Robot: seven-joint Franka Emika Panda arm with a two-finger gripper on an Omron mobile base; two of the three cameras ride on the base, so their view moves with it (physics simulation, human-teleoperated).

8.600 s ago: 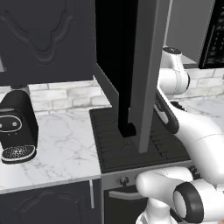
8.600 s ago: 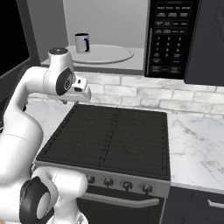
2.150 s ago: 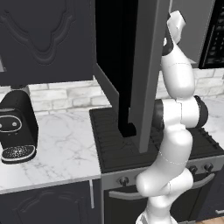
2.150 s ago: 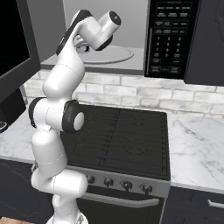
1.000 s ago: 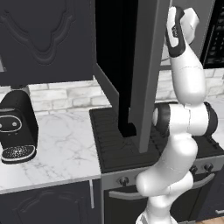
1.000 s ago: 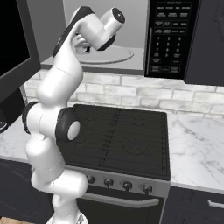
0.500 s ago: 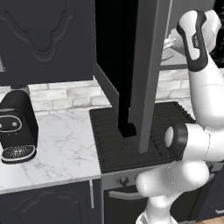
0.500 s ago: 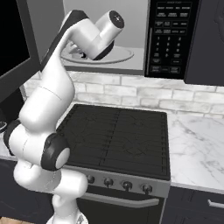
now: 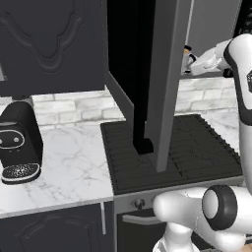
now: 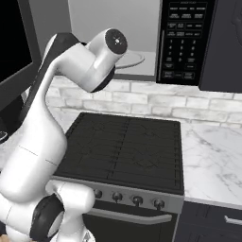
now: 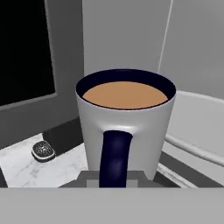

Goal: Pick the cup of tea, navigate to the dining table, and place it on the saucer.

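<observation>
Right in front of the hand camera stands the cup of tea [image 11: 126,131], a grey mug with a dark rim, its dark handle turned toward the lens and brown tea almost up to the brim. The gripper [image 11: 114,180] is clenched on the cup of tea at the handle side; its finger tips are mostly hidden at the lower edge of the view. Below and left of the cup, well apart, a marble table [image 11: 26,168] shows with the round grille of a coffee machine [image 11: 43,150] on it.

From the left base view, the black coffee machine [image 9: 17,142] sits on the marble table [image 9: 69,167] beside the black stove [image 9: 172,152]. A dark open door [image 9: 162,83] hangs in front of the stove. Behind its edge, high above the stove, the cup of tea [image 9: 187,58] is visible at the end of the white arm [image 9: 216,56].

From the right base view, the arm [image 10: 90,61] covers the cup. Farther back lies a round grey plate [image 10: 130,60] inside an open microwave, with the black control panel [image 10: 183,42] at its right.
</observation>
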